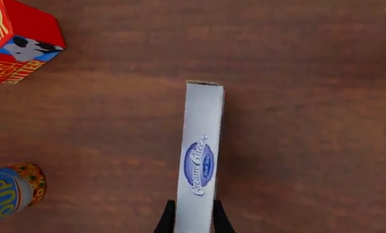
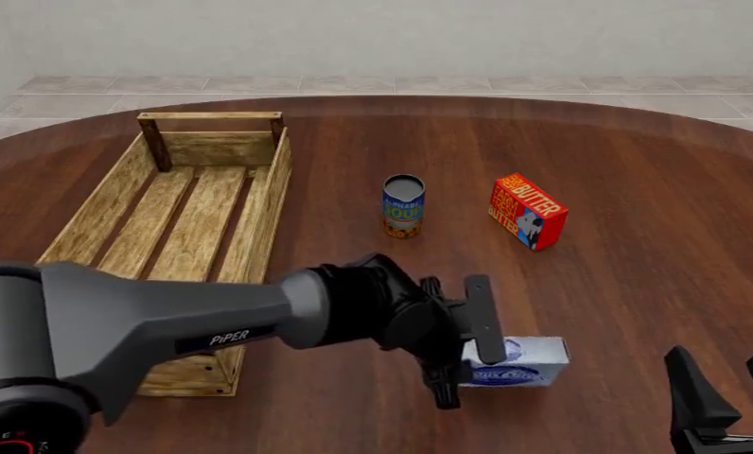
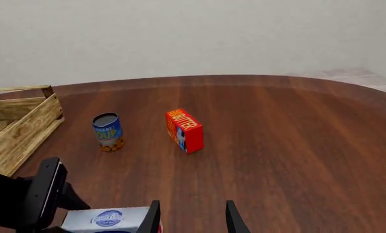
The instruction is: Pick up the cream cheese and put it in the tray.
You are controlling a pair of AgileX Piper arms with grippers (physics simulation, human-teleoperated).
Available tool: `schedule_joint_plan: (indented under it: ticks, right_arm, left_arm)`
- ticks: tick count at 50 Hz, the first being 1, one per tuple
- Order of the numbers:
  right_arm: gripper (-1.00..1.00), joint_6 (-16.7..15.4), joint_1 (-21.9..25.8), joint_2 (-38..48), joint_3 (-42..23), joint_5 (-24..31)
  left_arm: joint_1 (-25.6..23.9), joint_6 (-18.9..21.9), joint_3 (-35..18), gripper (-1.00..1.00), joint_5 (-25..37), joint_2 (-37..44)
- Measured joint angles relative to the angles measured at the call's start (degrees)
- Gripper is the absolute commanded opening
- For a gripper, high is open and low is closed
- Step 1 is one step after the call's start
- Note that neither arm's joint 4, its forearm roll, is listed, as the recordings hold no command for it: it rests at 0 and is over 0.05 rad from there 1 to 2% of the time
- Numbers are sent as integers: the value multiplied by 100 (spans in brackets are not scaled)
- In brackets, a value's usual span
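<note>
The cream cheese [image 2: 522, 360] is a white carton with a blue oval label, near the table's front, right of centre. My left gripper [image 2: 466, 356] is shut on it, one finger on each long side. In the left wrist view the carton [image 1: 201, 155] runs straight out from between the two dark fingertips [image 1: 166, 221]. It is at or just above the table top; I cannot tell which. The tray [image 2: 266, 213] is a long light-wood crate at the left and holds nothing. My right gripper [image 2: 730, 388] is open and empty at the front right, and also shows in the right wrist view [image 3: 193, 218].
A soup can [image 2: 403, 206] stands mid-table beyond the carton. A red butter box [image 2: 528, 211] stands to its right. Both show in the left wrist view, the butter box [image 1: 18, 41] and the can [image 1: 12, 191]. The left arm's grey body lies across the tray's near end.
</note>
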Motion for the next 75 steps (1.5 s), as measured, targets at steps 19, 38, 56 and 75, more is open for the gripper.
schedule_joint_plan:
  ticks: [19, 38, 56, 75]
  right_arm:
    - [100, -7, -9, 0, 0, 4]
    - [100, -11, -26, 0, 0, 6]
    - [100, -16, -31, 0, 0, 9]
    - [100, -22, -39, 0, 0, 4]
  left_arm:
    - [-74, -263, 197, -100, -44, -645]
    - [213, -848, 278, -100, 46, -1502]
    - [480, -1223, 416, -100, 151, -2044]
    - [863, -1424, 461, -100, 274, -2326]
